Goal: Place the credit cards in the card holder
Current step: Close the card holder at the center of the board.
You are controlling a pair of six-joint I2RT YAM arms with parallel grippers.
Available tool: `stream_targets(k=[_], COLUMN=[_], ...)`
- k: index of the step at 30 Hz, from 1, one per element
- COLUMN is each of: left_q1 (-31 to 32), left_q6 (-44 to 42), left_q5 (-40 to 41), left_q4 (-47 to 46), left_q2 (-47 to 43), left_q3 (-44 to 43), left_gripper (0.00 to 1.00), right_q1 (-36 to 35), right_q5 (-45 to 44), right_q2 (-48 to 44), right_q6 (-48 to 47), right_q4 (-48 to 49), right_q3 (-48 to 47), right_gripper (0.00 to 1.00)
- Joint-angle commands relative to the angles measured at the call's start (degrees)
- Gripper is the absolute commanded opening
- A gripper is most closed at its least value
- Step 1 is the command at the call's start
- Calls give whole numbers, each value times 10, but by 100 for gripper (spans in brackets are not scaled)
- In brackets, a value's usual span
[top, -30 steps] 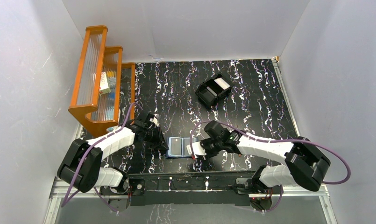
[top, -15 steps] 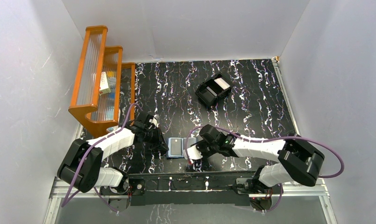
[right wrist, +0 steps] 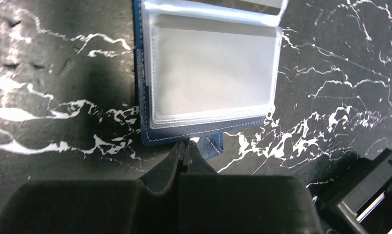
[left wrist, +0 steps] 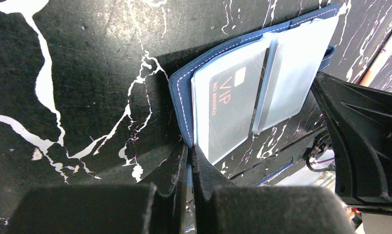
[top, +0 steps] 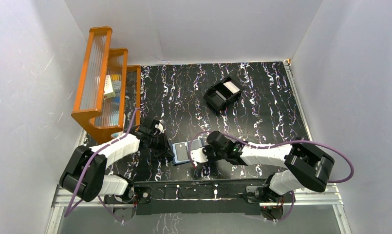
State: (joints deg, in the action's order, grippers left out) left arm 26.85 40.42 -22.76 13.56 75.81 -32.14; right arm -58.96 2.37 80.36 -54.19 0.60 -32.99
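Observation:
The navy card holder (top: 185, 152) lies open near the table's front edge, between both grippers. My left gripper (top: 170, 152) is shut on its left cover edge; in the left wrist view the blue cover (left wrist: 180, 97) runs between the fingertips of that gripper (left wrist: 190, 150). A grey credit card marked VIP (left wrist: 228, 107) sits in a clear sleeve. My right gripper (top: 197, 155) is shut at the holder's right edge. In the right wrist view this gripper (right wrist: 186, 145) pinches the navy rim (right wrist: 164, 136) beside the snap tab (right wrist: 214, 146). The sleeve facing that camera (right wrist: 213, 73) looks empty.
A black open-top box (top: 223, 94) with a white flat piece (top: 229, 87) inside stands at mid-back. An orange rack (top: 103, 83) holding small items lines the left wall. The table's front rail (top: 198, 187) runs just in front of the card holder.
My right gripper moved back a little at the card holder's right edge and went from open to shut there. The holder's right half shifted a little. The left gripper kept its grip.

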Motion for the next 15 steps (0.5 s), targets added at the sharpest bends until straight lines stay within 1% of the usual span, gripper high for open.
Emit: stream_targets(k=[1, 3, 6, 12, 15], left_q1=[0, 0, 0, 1, 0], left_q6=[-6, -6, -6, -10, -10], left_q5=[2, 3, 4, 0, 0], left_q4=[39, 40, 40, 41, 43], left_q2=[-20, -22, -23, -22, -22], left_q3=[-9, -9, -9, -10, -11], left_gripper=[0, 0, 0, 0, 0], right_q1=[4, 9, 19, 31, 38], right_q5=[-46, -56, -59, -72, -74], right_q2=[-19, -32, -41, -44, -47], right_q6=[81, 139, 195, 234, 252], right_q4=[97, 127, 140, 172, 170], right_q3=[25, 26, 19, 35, 34], right_gripper=[0, 0, 0, 0, 0])
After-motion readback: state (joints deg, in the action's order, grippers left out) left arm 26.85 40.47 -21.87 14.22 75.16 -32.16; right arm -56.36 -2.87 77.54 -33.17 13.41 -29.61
